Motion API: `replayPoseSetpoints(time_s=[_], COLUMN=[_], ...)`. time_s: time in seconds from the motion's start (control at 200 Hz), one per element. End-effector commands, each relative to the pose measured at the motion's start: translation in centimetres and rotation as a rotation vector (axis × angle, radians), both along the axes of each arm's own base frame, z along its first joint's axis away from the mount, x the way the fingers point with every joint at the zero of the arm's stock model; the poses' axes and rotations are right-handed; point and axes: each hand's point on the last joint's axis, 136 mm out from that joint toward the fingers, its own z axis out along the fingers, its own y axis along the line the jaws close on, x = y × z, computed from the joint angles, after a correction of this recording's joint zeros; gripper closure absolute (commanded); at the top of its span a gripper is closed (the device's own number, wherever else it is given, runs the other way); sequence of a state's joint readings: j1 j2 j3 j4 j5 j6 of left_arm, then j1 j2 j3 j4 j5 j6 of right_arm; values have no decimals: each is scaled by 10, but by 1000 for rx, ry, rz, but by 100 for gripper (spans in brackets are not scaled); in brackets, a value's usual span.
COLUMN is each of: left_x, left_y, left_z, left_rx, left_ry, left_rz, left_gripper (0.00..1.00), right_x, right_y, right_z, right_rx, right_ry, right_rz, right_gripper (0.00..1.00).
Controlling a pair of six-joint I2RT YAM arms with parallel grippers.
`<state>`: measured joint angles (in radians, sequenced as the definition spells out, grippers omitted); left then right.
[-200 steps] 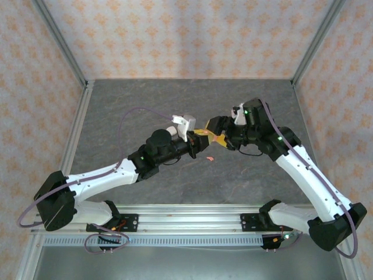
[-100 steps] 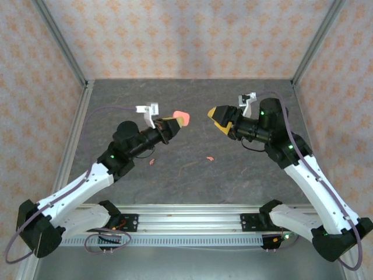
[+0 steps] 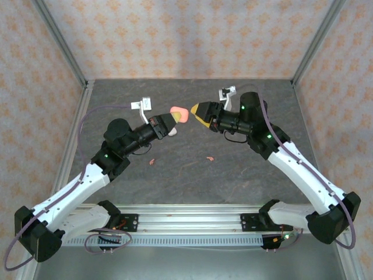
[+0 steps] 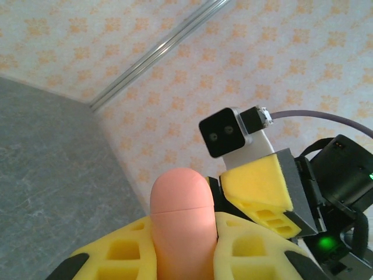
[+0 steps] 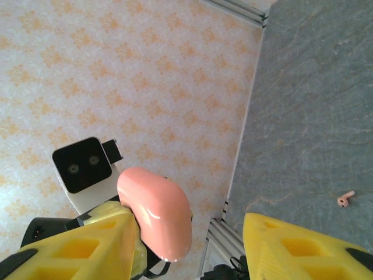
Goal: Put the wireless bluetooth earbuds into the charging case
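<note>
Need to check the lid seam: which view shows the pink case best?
Left wrist: the case sits close, with its seam line visible. Right wrist shows its glossy rounded end; the top view shows a small pink blob.

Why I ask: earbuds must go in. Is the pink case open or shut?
Shut: the pink case, held in the left claw, shows only a thin seam, lid down.

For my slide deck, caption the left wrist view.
Left claw pinching the closed salmon-pink charging case, with the right claw opposite.
</note>
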<state>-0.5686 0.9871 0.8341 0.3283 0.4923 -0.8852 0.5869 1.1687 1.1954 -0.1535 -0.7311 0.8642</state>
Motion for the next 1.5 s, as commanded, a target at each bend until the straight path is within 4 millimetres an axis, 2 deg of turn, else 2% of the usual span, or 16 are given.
replayPoseSetpoints(time_s=[0.0,0.135,0.165,0.54,0.681,0.846,0.921,0.981,1.076,1.141,1.311,1.421,1.496], left_x=[-7,-6,-6,-4,-4,-4,-3,-2,-1,0,0,-1,-3], left_y=[0,0,0,-4,-6,-4,-4,-5,-7,-7,-7,-5,-2], left_z=[38,39,40,44,40,38,38,38,40,40,39,36,31], left_rx=[-95,-119,-123,-174,-180,-178,-177,-177,-184,-187,-188,-156,-109], left_ry=[-69,-67,-66,-54,-41,-37,-36,-32,-32,-31,-25,-20,-18], left_rz=[-33,-37,-38,-61,-70,-60,-59,-63,-66,-63,-64,-52,-39], left_gripper=[95,95,95,94,94,94,92,92,92,91,91,89,80], right_x=[-5,-8,-3,0,0,-3,-6,-9,-14,-15,-14,-13,-14], right_y=[7,10,14,26,31,33,33,33,35,34,33,31,30], right_z=[38,44,37,33,36,34,36,38,39,36,26,25,27], right_rx=[76,106,100,140,196,201,207,208,206,200,184,180,173], right_ry=[-100,-108,-86,-77,-71,-73,-82,-90,-100,-98,-78,-90,-109], right_rz=[43,66,71,115,144,164,171,181,197,196,179,168,165], right_gripper=[49,50,50,51,56,75,79,77,60,58,80,83,84])
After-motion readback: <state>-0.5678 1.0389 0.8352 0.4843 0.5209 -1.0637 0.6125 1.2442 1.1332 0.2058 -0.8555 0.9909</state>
